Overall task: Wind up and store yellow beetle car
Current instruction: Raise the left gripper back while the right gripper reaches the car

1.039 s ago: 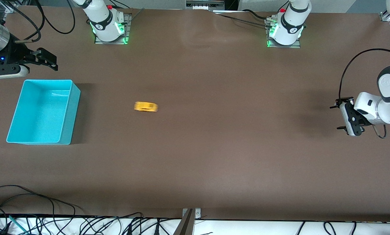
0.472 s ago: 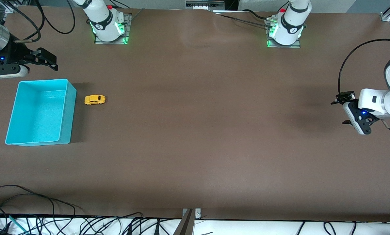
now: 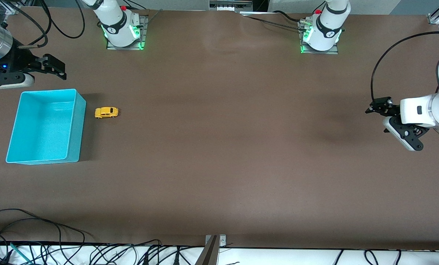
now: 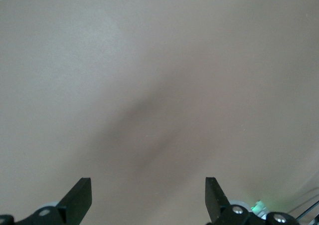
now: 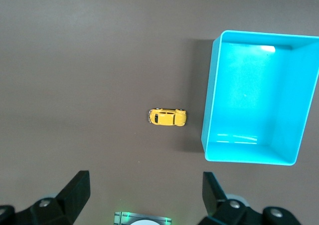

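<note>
The yellow beetle car (image 3: 106,112) stands on the brown table close beside the turquoise bin (image 3: 79,129), a small gap between them. Both also show in the right wrist view, the car (image 5: 168,117) and the bin (image 5: 212,100), which is empty. My right gripper (image 3: 57,68) is open and empty, up over the table at the right arm's end, by the bin. My left gripper (image 3: 375,106) is open and empty over bare table at the left arm's end, a long way from the car. Its wrist view shows its own fingers (image 4: 79,197) over bare table.
The two arm bases (image 3: 122,31) (image 3: 320,35) stand along the table's back edge. Cables (image 3: 76,250) lie along the edge nearest the front camera. A metal bracket (image 3: 214,243) sits at the middle of that edge.
The car rolled from mid-table toward the right arm's end and stopped beside the bin, which shifted slightly. The left gripper turned and moved a little; the right gripper stayed put.
</note>
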`<state>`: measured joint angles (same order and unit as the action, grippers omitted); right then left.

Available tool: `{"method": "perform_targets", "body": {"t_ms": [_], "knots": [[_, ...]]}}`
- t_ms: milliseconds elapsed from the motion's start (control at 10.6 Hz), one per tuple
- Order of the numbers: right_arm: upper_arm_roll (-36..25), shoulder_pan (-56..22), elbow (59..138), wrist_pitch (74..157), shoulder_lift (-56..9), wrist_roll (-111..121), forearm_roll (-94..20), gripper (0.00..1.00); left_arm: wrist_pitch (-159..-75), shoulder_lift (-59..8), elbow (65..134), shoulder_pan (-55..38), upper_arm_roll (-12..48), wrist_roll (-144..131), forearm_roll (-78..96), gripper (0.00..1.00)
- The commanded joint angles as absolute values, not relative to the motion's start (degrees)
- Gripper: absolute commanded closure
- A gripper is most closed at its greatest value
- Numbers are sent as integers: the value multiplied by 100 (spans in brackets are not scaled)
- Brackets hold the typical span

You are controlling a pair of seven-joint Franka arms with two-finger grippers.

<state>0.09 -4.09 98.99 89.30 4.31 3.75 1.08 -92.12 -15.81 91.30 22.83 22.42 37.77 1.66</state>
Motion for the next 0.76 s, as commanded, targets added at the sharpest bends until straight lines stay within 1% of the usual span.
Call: {"method": "perform_targets", "body": {"t_ms": [0, 189, 283, 378, 472, 567, 661], "knots": [[9, -483, 9765, 8807, 369, 325, 176, 0, -9018, -1224, 9166, 2636, 2968, 2511, 159, 0], [9, -483, 9765, 8807, 317, 369, 124, 0, -8676, -1012, 9088, 2637, 3085, 1594, 184, 0], [35, -510, 9930, 8902, 403, 343, 36, 0, -8649, -732, 9158, 2567, 2981, 1617, 202, 0], [331, -484, 10280, 9138, 578, 386, 26, 0, -8631, -608, 9158, 1870, 2405, 1565, 167, 0], [334, -483, 10823, 9497, 832, 552, 18, 0, -8640, -424, 9167, 715, 1077, 1599, 211, 0], [369, -483, 11167, 9701, 974, 884, 18, 0, -8631, -248, 9219, 129, 333, 1626, 220, 0], [369, -483, 11319, 9703, 1002, 1201, 18, 0, -8648, -124, 9211, -42, 108, 1626, 202, 0]]}}
